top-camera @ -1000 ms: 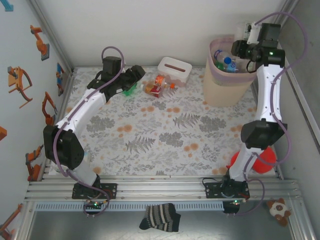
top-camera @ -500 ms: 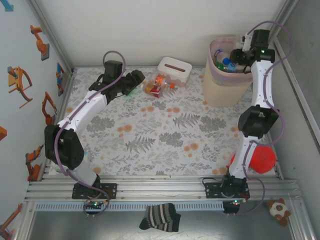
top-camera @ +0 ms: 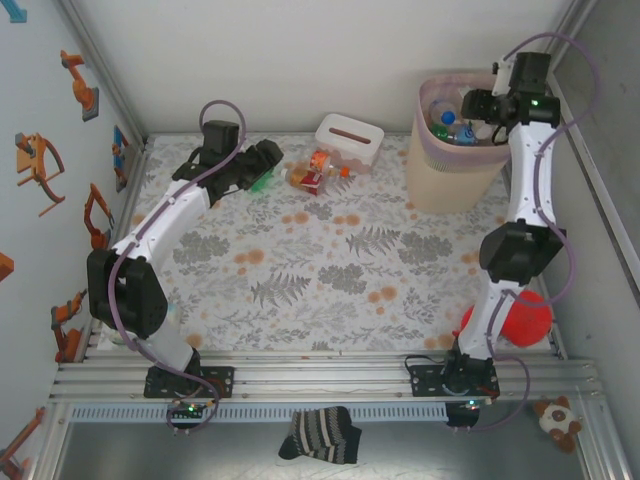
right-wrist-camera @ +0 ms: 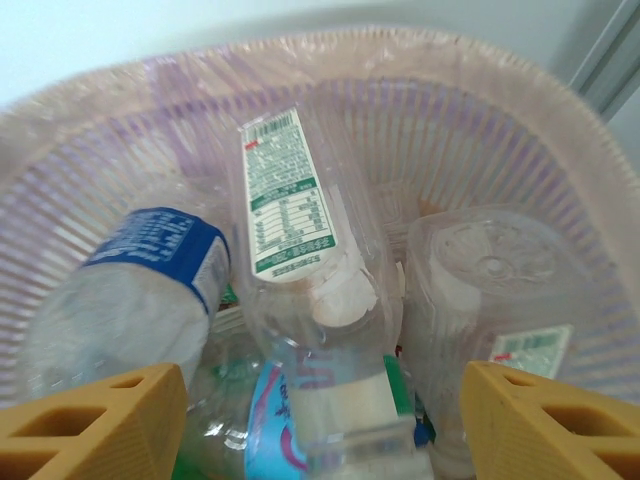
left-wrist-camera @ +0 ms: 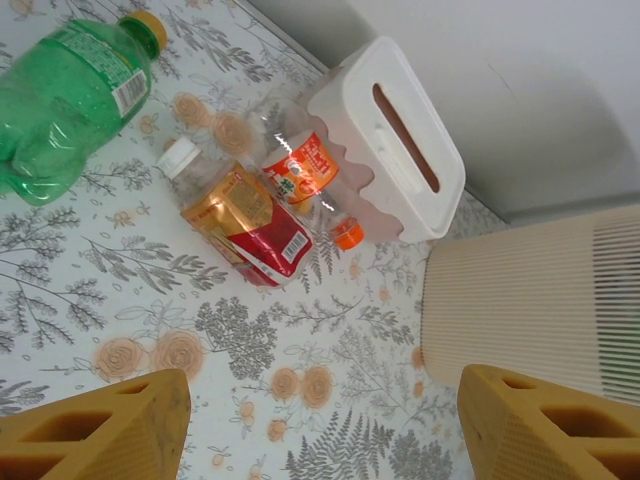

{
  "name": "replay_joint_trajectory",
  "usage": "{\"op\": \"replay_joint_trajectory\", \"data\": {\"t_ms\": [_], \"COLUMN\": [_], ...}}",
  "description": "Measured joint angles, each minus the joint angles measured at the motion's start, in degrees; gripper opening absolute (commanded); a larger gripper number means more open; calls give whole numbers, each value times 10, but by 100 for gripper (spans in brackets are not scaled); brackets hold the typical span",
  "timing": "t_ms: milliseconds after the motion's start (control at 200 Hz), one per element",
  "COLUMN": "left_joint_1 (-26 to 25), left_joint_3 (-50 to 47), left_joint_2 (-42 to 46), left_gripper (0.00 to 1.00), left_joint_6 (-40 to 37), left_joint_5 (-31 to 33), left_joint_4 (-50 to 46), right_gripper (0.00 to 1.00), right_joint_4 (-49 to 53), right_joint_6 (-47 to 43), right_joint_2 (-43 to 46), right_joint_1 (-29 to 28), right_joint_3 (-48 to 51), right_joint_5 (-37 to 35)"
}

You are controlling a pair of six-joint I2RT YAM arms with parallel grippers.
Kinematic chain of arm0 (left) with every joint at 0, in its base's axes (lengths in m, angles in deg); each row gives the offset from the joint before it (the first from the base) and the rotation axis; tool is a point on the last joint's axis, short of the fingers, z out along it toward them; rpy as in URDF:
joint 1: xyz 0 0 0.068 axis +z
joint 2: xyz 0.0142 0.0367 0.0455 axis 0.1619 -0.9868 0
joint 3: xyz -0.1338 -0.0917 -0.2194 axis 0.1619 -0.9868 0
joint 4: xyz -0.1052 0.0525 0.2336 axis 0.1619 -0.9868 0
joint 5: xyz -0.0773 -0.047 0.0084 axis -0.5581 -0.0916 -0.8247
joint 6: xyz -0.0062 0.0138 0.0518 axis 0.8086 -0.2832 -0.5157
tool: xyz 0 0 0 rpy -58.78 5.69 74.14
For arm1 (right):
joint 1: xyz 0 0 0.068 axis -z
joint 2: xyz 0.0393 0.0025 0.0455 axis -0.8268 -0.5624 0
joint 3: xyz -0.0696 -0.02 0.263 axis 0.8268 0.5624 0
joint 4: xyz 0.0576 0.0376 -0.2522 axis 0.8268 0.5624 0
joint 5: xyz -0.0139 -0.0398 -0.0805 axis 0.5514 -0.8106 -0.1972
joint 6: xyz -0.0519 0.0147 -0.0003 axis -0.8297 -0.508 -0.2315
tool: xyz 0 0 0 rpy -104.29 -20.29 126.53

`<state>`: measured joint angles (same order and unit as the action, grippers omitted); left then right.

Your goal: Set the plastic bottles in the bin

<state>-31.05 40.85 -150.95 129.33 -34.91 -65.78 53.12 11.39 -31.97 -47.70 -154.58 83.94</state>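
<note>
Three plastic bottles lie at the back of the table: a green one point(left-wrist-camera: 65, 100) with a yellow cap, one with a red and gold label point(left-wrist-camera: 240, 225) and a white cap, and a clear one with an orange label point(left-wrist-camera: 310, 185). My left gripper point(left-wrist-camera: 320, 430) hovers open above the mat just short of them, with nothing between its fingers; from above it point(top-camera: 266, 157) is beside the green bottle point(top-camera: 262, 181). The beige bin point(top-camera: 455, 150) with its pink liner stands at the back right. Over its mouth my right gripper point(right-wrist-camera: 320, 425) is open, above several bottles, among them a green-labelled one point(right-wrist-camera: 290, 200) and a blue-labelled one point(right-wrist-camera: 150, 270).
A white tissue box point(top-camera: 350, 140) sits right behind the loose bottles, touching the orange-labelled one. The bin's ribbed wall point(left-wrist-camera: 540, 300) is to the right of my left gripper. A red ball point(top-camera: 525, 315) lies by the right arm's base. Walls close in on the left and back.
My right gripper held a clear bottle above the bin; its jaws have opened, it has dipped toward the rim, and the bottle has left it. The left gripper has shifted only slightly.
</note>
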Motion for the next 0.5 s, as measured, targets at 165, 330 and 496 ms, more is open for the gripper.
{"op": "replay_joint_trajectory", "data": {"t_ms": [165, 330, 496], "left_joint_1": [9, 16, 19], "left_joint_3": [6, 33, 93], "left_joint_2": [-13, -49, -101], "left_gripper": [71, 70, 71], "left_joint_6": [-23, -58, -112], "left_joint_5": [9, 22, 56], "left_joint_4": [-12, -37, -77], "right_gripper": [59, 53, 53], "right_joint_4": [-17, -22, -24], "right_joint_6": [9, 21, 36], "right_joint_2": [57, 73, 87], "right_joint_1": [0, 0, -7], "right_joint_3": [32, 40, 92], "right_joint_5": [1, 11, 37]}}
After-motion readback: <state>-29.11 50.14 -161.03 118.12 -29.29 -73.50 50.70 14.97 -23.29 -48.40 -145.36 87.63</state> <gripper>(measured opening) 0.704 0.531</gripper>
